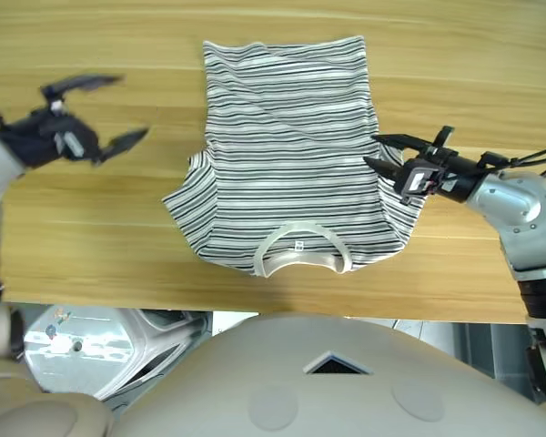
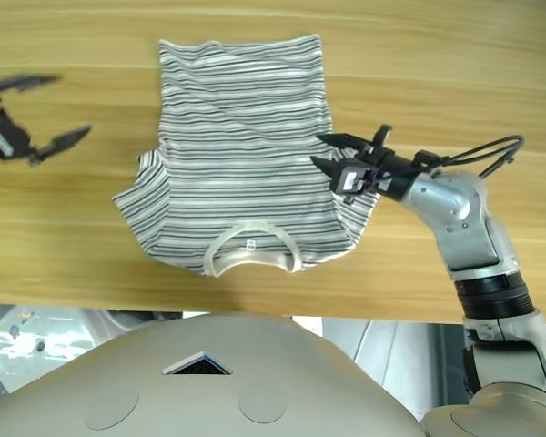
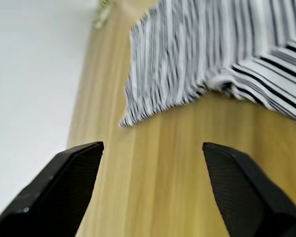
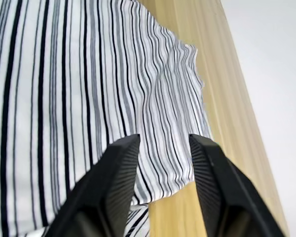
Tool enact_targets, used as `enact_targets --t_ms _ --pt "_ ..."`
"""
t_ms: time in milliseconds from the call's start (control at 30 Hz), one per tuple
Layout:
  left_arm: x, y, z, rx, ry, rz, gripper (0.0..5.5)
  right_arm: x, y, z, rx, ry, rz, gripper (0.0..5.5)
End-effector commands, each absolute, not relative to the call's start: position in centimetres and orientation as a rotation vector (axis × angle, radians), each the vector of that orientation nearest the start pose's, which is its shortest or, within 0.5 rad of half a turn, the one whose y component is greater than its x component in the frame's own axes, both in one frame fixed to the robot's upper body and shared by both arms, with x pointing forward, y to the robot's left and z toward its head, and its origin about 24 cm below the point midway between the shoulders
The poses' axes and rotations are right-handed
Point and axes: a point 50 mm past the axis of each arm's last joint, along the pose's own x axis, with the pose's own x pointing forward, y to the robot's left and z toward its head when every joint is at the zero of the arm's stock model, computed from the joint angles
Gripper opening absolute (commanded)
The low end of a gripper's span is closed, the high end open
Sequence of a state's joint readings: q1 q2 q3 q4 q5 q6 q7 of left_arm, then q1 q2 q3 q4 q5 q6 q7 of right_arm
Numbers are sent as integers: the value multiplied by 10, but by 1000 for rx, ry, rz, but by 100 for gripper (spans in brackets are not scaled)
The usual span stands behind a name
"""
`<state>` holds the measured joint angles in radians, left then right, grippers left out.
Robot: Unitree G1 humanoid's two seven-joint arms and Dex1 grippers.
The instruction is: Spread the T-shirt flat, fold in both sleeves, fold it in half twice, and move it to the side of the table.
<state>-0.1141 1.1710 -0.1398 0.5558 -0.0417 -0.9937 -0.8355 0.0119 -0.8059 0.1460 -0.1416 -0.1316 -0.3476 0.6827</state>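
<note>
Shirt [image 1: 287, 155] lies on the table [image 1: 91, 214]. My left hand [image 1: 133, 106] hangs released beside it, my right hand [image 1: 370, 150] released at its edge

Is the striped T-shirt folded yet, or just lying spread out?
Spread out: the black-and-white striped T-shirt lies open on the wooden table, sleeves not folded in.

No text we can read, small neck tag [image 1: 298, 245] on the T-shirt [image 1: 287, 137], its print too tiny for us
</note>
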Motion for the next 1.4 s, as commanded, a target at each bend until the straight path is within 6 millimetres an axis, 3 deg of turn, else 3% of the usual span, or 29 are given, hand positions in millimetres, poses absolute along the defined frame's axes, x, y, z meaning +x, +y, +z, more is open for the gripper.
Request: enact_targets --t_ms 33,167,400,567,933,1167,1400 --pt "203 317 97 1328 181 -1218 370 217 -202 105 -985 -120 973 236" --pt "183 299 53 1391 262 -1365 370 209 -197 105 -963 -139 1003 236" --pt "188 278 23 1469 220 -1362 370 204 -192 106 -942 -160 1020 236" --pt "191 280 20 1505 225 -1361 337 202 -192 105 -933 -153 1021 240" --pt "178 293 24 1494 310 -1429 133 204 -189 105 -915 -159 1025 240" --pt "177 284 29 1473 293 -1444 3 204 -189 103 -906 -151 1019 240" --pt "182 278 30 1475 267 -1431 1 203 -188 101 -903 -149 1020 240"
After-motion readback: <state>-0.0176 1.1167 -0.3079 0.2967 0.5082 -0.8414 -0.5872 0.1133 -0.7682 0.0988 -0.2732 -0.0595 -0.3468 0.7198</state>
